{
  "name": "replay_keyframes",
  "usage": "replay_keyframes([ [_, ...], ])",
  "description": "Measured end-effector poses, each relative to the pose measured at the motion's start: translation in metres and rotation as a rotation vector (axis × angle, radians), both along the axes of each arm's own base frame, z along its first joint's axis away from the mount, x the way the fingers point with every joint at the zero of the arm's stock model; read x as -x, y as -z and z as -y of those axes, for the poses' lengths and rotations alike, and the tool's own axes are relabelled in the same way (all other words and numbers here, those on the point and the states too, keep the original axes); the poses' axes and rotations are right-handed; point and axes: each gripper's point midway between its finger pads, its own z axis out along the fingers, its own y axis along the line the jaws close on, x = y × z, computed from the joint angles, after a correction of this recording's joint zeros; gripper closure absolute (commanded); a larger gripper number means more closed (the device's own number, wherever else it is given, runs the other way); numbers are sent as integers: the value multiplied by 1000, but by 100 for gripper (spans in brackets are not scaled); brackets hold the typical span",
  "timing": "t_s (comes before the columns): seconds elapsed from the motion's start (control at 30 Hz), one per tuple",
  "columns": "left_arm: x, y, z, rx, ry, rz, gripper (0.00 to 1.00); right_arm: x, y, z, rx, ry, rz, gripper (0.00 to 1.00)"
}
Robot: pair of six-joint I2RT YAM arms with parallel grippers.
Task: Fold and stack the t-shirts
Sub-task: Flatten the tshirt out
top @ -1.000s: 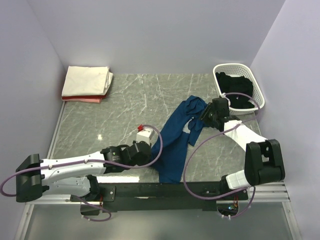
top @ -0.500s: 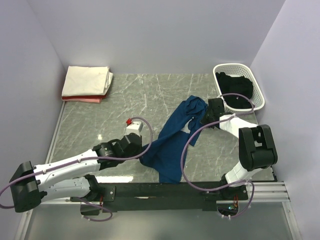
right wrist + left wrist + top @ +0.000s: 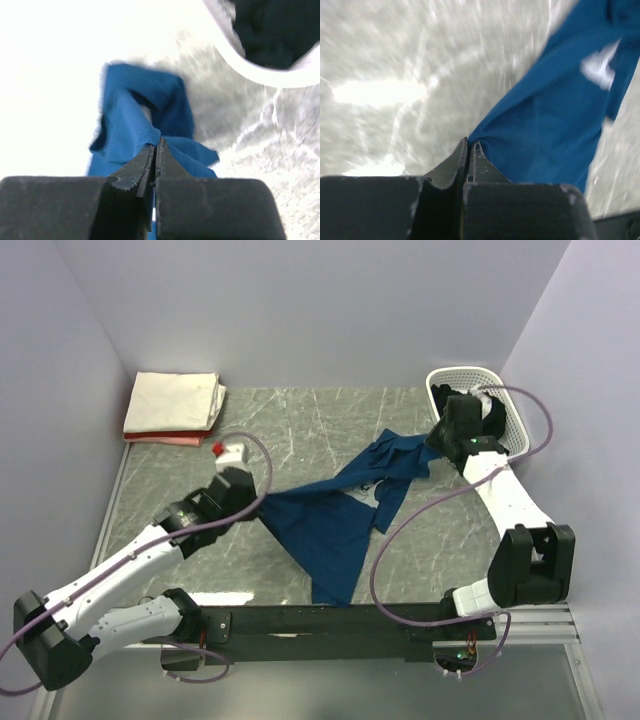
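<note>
Left pincer [image 3: 469, 146] clamped on the blue shirt [image 3: 325, 525] at its nine o'clock edge, right pincer [image 3: 156, 145] pinching it at two: stretched between them, likely to spread it flat on the surface [image 3: 300, 425] for folding. Folded stack [image 3: 175, 405] sits at ten.

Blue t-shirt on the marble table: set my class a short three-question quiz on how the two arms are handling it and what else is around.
1. True or false: the left claw and the right claw are both shut on the blue t-shirt.
2. What colour is the top shirt of the folded stack? A) cream-white B) green C) black
3. Fill in: the white basket stands at the far ____ corner of the table.

Key: 1 true; 2 A; 3 right.
</note>
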Motion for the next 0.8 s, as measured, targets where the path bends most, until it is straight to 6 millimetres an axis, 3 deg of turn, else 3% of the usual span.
replay_keyframes([
  [0.17, -34, -57, -37, -6, -126, 105, 99, -8, -72, 9, 16, 21, 124, 100],
  [0.47, -74, -157, -114, -39, -335, 287, 99, -3, -189, 22, -32, 20, 327, 100],
  [0.63, -81, -217, -127, -5, -378, 392, 99, 19, -260, 13, -80, -27, 478, 100],
  [0.8, -65, -278, -132, 54, -384, 516, 100, 76, -337, 12, -100, -47, 675, 100],
])
